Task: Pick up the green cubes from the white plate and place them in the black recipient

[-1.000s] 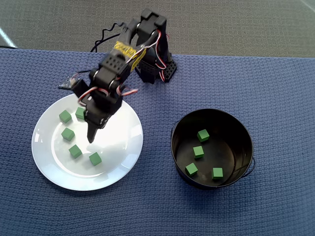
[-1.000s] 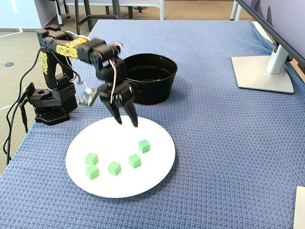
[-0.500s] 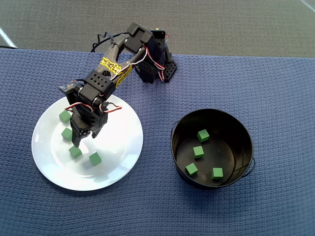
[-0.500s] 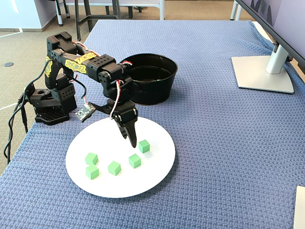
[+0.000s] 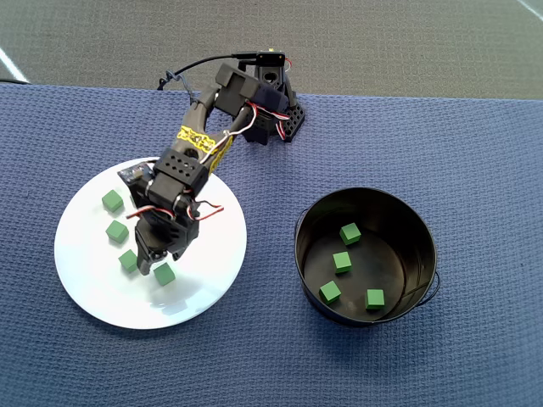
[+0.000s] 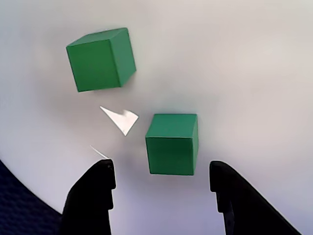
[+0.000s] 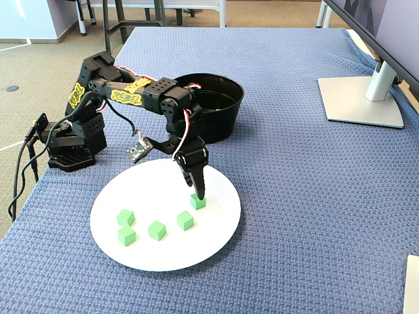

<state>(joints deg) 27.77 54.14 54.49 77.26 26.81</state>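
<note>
- Hovering low over the white plate [image 5: 93,288], your gripper [image 6: 161,178] has its jaws spread, one green cube [image 6: 172,143] between them, ungripped.
- Four cubes lie inside the black pot [image 5: 424,246].

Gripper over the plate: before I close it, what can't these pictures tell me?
- Wrist view: the gripper fingers straddle a cube, but their height above the plate is unclear.
- Overhead view: the arm hides part of the plate.
- Fixed view: the pot wall and the arm hide its inside.
</note>
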